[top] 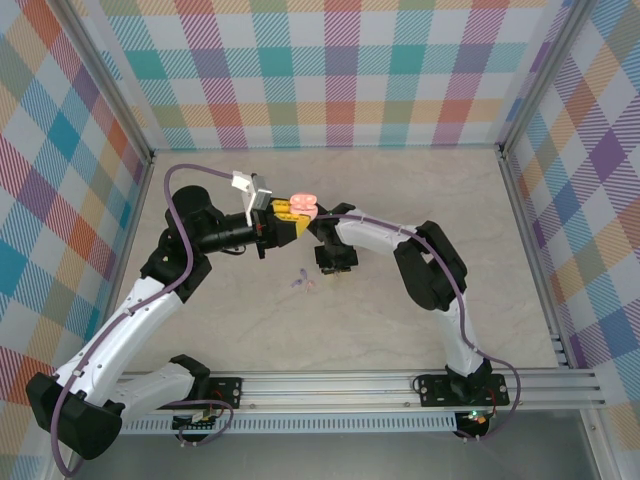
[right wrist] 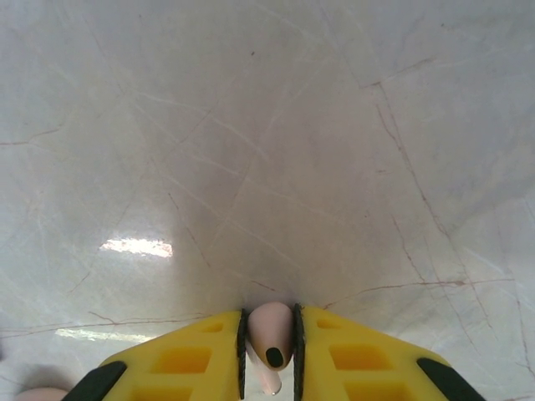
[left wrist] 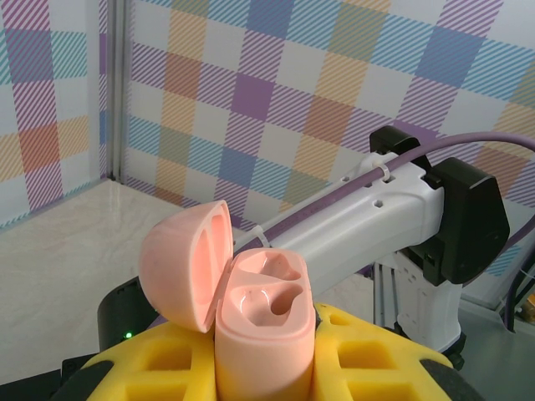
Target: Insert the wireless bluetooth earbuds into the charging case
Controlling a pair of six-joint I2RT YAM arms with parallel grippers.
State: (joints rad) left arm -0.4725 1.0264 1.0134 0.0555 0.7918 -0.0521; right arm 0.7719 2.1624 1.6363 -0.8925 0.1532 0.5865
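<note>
One pink earbud (right wrist: pixel 269 341), pinched in right end effector (right wrist: pixel 269 322), table (right wrist: pixel 251 125) beneath

The charging case (left wrist: pixel 264 355) had its lower body hidden inside the left claw (left wrist: pixel 267 330) and cut by the bottom edge. The earbud (right wrist: pixel 272 336) was partly hidden within the right claw (right wrist: pixel 269 322). A pinkish shape (right wrist: pixel 33 393) at the corner was cropped beyond telling.

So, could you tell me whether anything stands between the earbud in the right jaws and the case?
Nothing visible does. The left jaws hold the case with its lid swung open, and both sockets look empty. The earbud is pinched in the right jaws, so its way into a socket looks free.
</note>
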